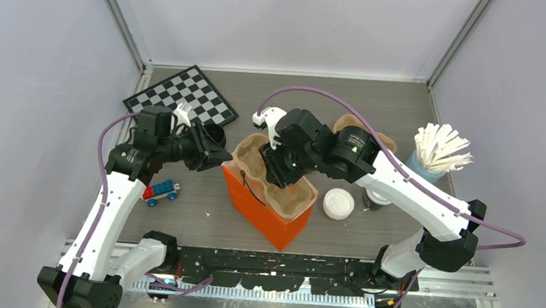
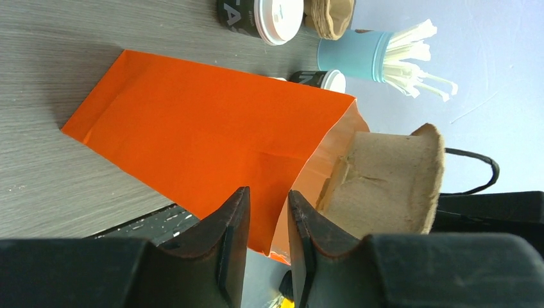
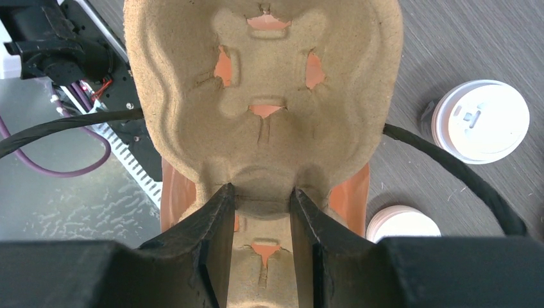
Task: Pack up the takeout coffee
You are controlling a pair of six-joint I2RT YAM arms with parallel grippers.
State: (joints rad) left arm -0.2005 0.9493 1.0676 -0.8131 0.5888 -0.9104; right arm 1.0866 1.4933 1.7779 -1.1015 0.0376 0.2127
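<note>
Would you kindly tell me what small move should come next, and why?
Probably lower the carrier further into the orange bag with the right pincer and let go: the left pincer's jaws straddle the rim with a gap, and the cup carrier in the right pincer is only partly inside.

Bright, even overhead light, faint soft shadows on worktop point(image 1: 406, 106); top view sharp, left pincer point(image 2: 267, 192) and right pincer point(image 3: 262, 189) blurred close-up.

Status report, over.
Right gripper shut on carrier, half in bag. Left gripper straddles bag rim, grip unclear. Coffee on table, unpacked. Carrier fills bag mouth.
</note>
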